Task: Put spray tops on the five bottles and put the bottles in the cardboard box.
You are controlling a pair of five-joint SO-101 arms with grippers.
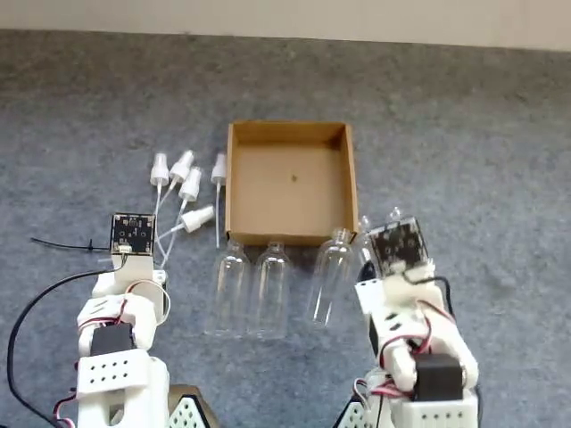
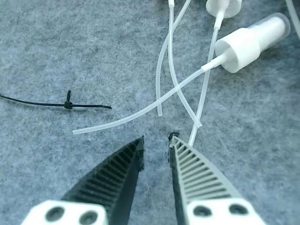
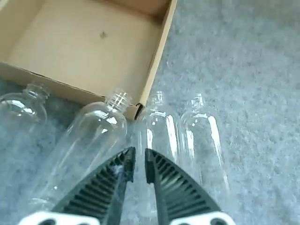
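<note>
Box: a cardboard box point(image 1: 287, 192) was seen from the high view lying open-topped on grey carpet point(image 1: 464, 134), between the two arms and farther out than both.
Bottles, high view: three clear bottles point(image 1: 270, 287) were laid side by side just in front of the box's near wall, necks toward it; two more point(image 1: 395, 215) were half hidden behind the right arm point(image 1: 415, 334).
Bottles, right wrist view: the two hidden ones point(image 3: 204, 131) were shown, lying side by side just off the box's corner point(image 3: 140, 108).
Spray tops: five white spray tops point(image 1: 191, 183) were scattered beside the box's left wall, their thin tubes trailing toward the left arm point(image 1: 120, 308).
Left wrist view: crossed tubes point(image 2: 176, 86) and a black cable tie point(image 2: 68, 105) were shown.
Left gripper point(image 2: 157, 139): parted a little, nothing gripped; the end of one tube lay just beside its grey finger point(image 2: 197, 176), and the nearest spray top point(image 2: 253, 42) sat well beyond.
Right gripper point(image 3: 139, 151): all but closed, nothing gripped; held over the bottles, between the third and fourth.
</note>
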